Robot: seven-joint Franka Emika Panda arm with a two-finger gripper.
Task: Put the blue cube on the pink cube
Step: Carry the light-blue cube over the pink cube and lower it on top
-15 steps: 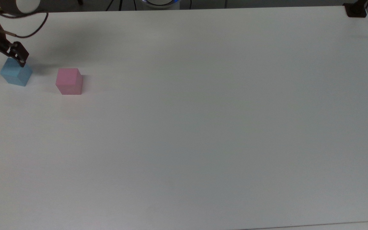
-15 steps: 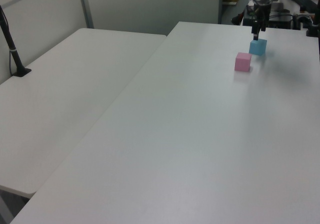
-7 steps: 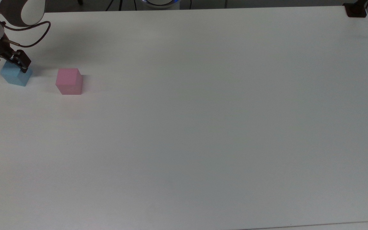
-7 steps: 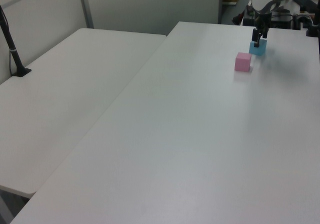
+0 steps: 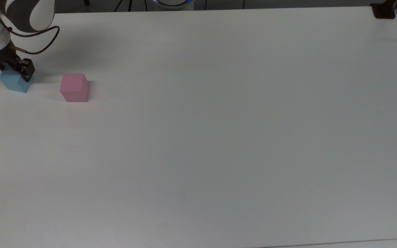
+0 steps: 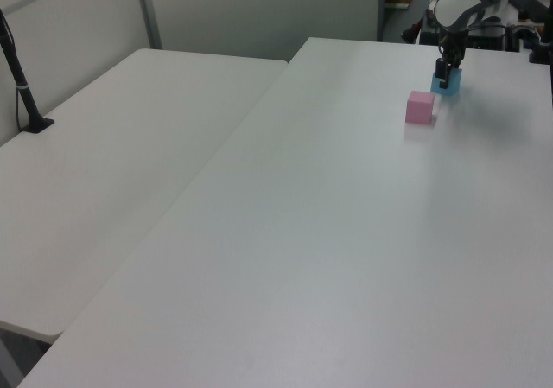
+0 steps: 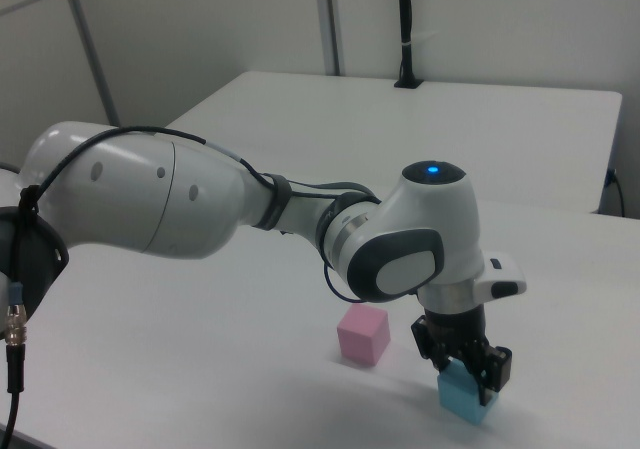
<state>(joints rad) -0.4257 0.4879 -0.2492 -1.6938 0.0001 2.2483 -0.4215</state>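
The blue cube [image 5: 12, 82] sits on the white table near the top view's left edge. The pink cube [image 5: 74, 88] stands a cube's width to its right. My gripper [image 5: 10, 69] is lowered over the blue cube and open, with one finger on each side of the cube's upper part. In the right view the dark fingers [image 7: 494, 369] straddle the blue cube [image 7: 462, 399], and the pink cube [image 7: 361, 334] lies to the left. In the left view the gripper [image 6: 444, 79] covers most of the blue cube [image 6: 449, 88], just behind the pink cube [image 6: 420, 107].
The white table [image 5: 219, 137] stretches wide to the top view's right of the cubes. A black clamp [image 5: 384, 10] sits at its far right corner. A second table [image 6: 104, 163] with a black post [image 6: 24, 94] adjoins in the left view. The arm's bulky links [image 7: 200, 204] hang above the cubes.
The gripper has come down from just above the blue cube until its fingers sit around the cube's sides. Neither cube has moved.
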